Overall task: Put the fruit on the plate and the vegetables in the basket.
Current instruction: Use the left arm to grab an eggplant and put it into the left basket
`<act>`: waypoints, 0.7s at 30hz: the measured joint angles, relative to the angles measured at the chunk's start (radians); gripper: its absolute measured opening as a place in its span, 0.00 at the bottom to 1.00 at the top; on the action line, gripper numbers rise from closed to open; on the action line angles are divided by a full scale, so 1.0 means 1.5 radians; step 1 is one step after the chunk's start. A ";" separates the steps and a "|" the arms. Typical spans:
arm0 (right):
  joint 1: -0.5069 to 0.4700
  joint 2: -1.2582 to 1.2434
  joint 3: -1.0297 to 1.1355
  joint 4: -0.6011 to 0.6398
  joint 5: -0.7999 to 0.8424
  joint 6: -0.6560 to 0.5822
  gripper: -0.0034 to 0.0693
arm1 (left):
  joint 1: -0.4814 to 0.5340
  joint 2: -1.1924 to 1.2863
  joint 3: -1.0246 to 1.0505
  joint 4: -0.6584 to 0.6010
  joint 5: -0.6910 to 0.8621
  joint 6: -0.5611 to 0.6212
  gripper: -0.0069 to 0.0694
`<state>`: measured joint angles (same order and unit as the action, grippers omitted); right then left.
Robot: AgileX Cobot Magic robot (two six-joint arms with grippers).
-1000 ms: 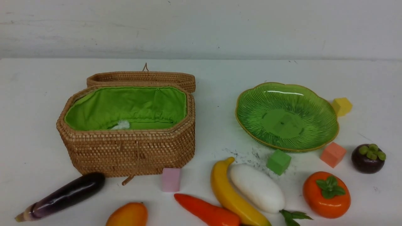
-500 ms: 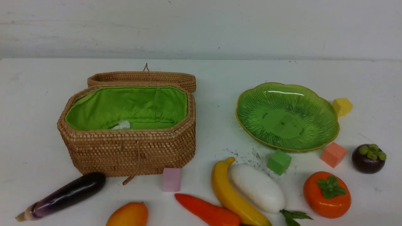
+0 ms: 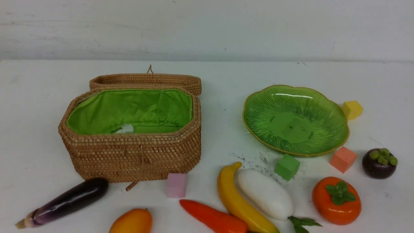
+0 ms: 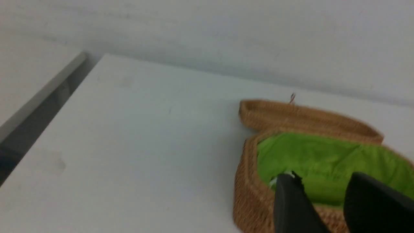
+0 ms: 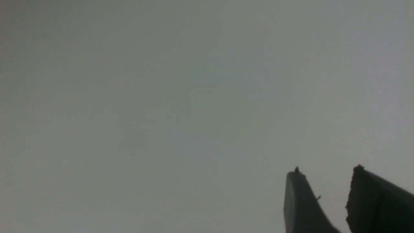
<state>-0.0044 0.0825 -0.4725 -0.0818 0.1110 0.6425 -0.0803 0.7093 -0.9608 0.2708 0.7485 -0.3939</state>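
Toy produce lies spread across a white surface (image 3: 220, 129), all of it outside both containers. The woven basket (image 3: 129, 158) sits at centre left of the front view, its lid (image 3: 145, 79) folded back behind it and its bright green lining open to view. A small white tuft (image 3: 124, 129) lies inside. The green glass plate (image 3: 294, 126) rests at centre right, well apart from the basket.

Along the lower edge of the frame, from left to right:
- The eggplant (image 3: 68, 200) lies just in front of the basket's left corner.
- The mango (image 3: 132, 221) is cut off by the frame's bottom.
- The carrot (image 3: 213, 218) has one end meeting the banana (image 3: 237, 200).
- The white radish (image 3: 265, 194) lies against the banana's far side.
- The persimmon (image 3: 336, 200) sits at lower right.
- The mangosteen (image 3: 379, 163) stands near the right edge.

A pink cube (image 3: 176, 185) sits just beside the basket's front. A green cube (image 3: 287, 166) and a salmon cube (image 3: 343, 159) lie near the plate's front rim. A yellow cube (image 3: 352, 110) lies at the plate's right.

Neither arm shows in the front view. In its wrist view, the left claw (image 4: 321, 178) is released, its dark fingers parted, with the basket's lining beyond them. The right claw (image 5: 326, 171) is likewise released, its fingers parted against a blank grey field.
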 joint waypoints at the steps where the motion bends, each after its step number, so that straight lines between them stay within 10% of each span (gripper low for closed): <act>1: 0.000 0.021 -0.018 0.000 0.038 0.001 0.38 | 0.000 0.011 0.000 0.003 0.017 0.004 0.40; 7: 0.004 0.145 -0.074 0.001 0.234 -0.063 0.38 | -0.001 0.123 0.000 0.000 0.092 0.113 0.40; 21: 0.113 0.169 -0.042 0.012 0.228 -0.141 0.38 | -0.002 0.345 0.000 -0.046 0.133 0.377 0.43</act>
<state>0.1658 0.3354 -0.5351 -0.0635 0.4527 0.4309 -0.0834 1.2270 -0.9615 0.2024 0.9484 0.1723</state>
